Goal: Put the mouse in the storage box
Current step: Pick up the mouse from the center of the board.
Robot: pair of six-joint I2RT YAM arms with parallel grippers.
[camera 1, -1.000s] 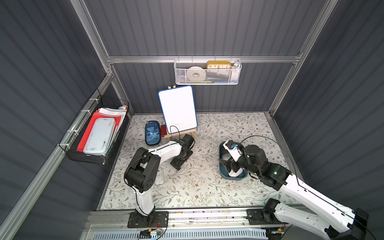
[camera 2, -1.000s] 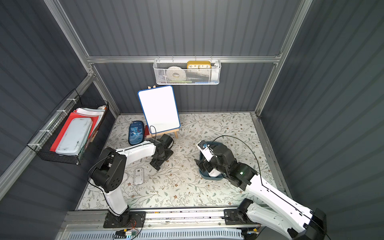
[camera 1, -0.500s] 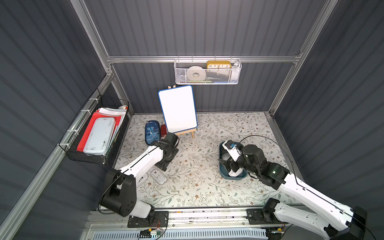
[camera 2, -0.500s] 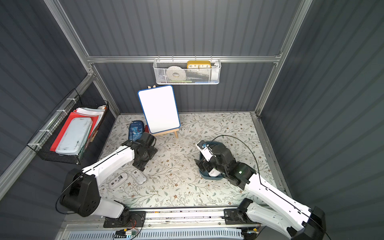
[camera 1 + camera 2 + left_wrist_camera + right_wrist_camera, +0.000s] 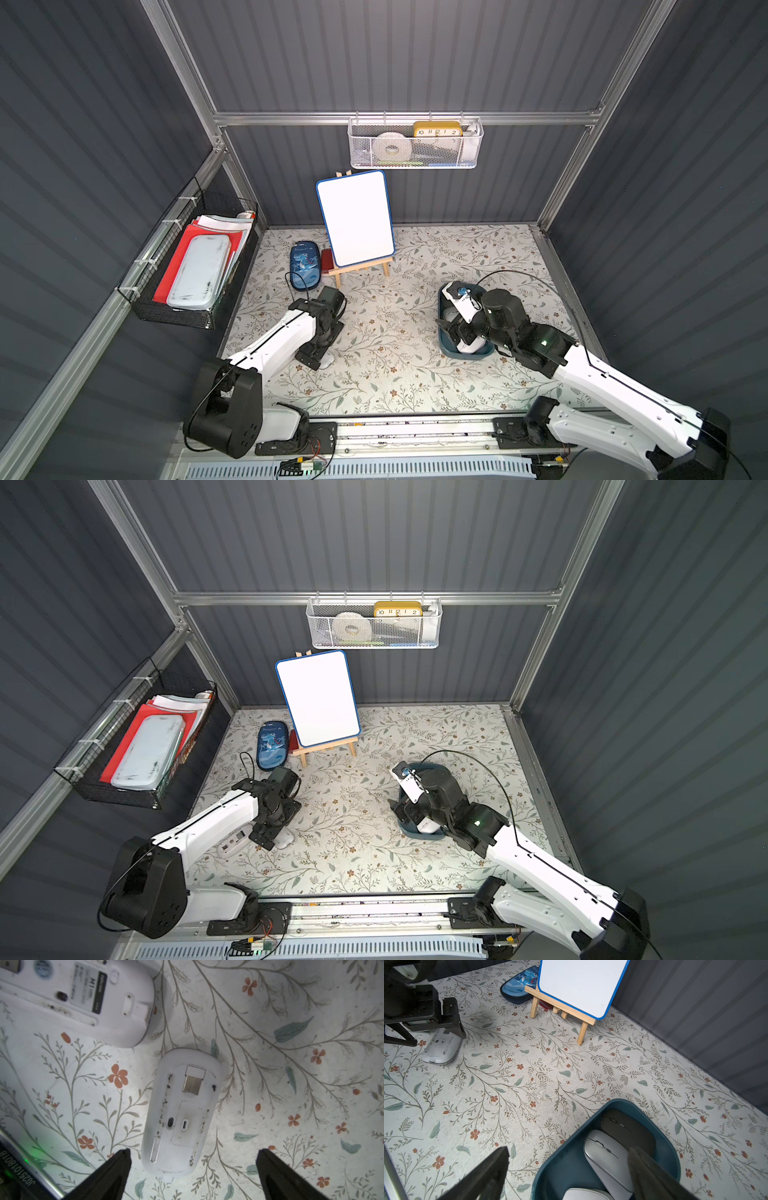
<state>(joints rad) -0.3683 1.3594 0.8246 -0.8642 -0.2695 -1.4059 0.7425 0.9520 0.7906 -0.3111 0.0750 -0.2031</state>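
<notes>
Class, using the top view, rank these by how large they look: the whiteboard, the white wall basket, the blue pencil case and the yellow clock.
1. Whiteboard and wall basket: too alike to rank, and the basket hangs nearer the camera.
2. Pencil case.
3. Clock, only its top showing above the basket.

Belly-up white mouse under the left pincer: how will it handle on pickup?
Likely rigid: the mouse is a hard plastic shell. Lying belly-up on its curved top, it may rock when nudged. Its smooth rounded sides could slip from the open left pincer.
</notes>
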